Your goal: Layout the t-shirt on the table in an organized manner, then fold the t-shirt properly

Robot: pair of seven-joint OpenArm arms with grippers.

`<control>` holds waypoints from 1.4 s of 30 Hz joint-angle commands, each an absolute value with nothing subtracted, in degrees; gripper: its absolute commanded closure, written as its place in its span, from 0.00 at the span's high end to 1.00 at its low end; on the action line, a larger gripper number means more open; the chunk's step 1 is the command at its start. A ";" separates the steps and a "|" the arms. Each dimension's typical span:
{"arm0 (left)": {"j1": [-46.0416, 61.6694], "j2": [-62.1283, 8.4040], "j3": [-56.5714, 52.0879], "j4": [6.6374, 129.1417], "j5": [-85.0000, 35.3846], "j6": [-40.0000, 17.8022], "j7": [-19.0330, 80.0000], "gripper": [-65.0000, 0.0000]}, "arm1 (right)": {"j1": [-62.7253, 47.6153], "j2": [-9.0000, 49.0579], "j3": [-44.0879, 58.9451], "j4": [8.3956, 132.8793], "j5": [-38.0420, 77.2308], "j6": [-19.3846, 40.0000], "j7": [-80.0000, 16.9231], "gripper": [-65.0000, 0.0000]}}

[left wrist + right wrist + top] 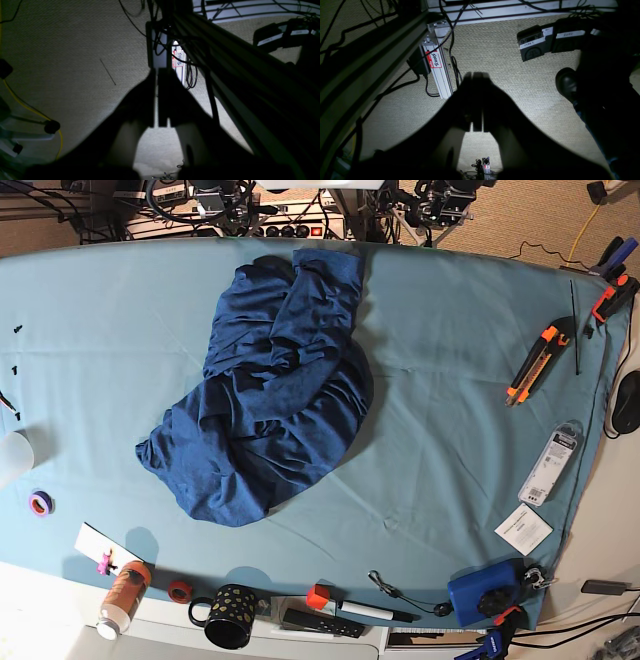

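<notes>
While both end effectors hang closed and empty, the soft, limp t-shirt (265, 395) needs gripping at its twelve o'clock edge

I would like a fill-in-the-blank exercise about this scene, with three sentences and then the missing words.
1. The t-shirt lies in a ____ heap, not spread flat.
2. The table is covered with a light ____ cloth.
3. In the wrist views, the jaws of the left gripper and the right gripper are ____ and hold nothing.

Missing words: crumpled; teal; shut
</notes>
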State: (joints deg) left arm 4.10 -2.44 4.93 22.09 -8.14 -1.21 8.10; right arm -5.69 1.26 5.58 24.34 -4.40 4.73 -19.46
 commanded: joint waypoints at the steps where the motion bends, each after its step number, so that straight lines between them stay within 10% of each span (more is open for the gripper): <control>1: 3.97 -2.59 5.13 22.44 -8.21 -1.58 7.90 0.00 | -5.52 1.61 5.69 24.75 -3.92 4.95 -19.25 0.00; 25: 6.07 -3.27 5.13 24.40 -12.21 -1.54 7.88 0.00 | -7.53 1.63 5.69 25.56 -3.92 4.93 -16.80 0.00; 42: 37.36 -17.47 5.13 71.37 -14.63 -1.54 4.51 0.00 | -36.93 10.22 5.69 66.72 2.13 4.89 -18.11 0.00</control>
State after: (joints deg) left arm 36.95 -17.30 5.23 70.89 -14.57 -1.26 5.50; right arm -36.67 9.67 5.48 66.35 1.96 5.04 -18.72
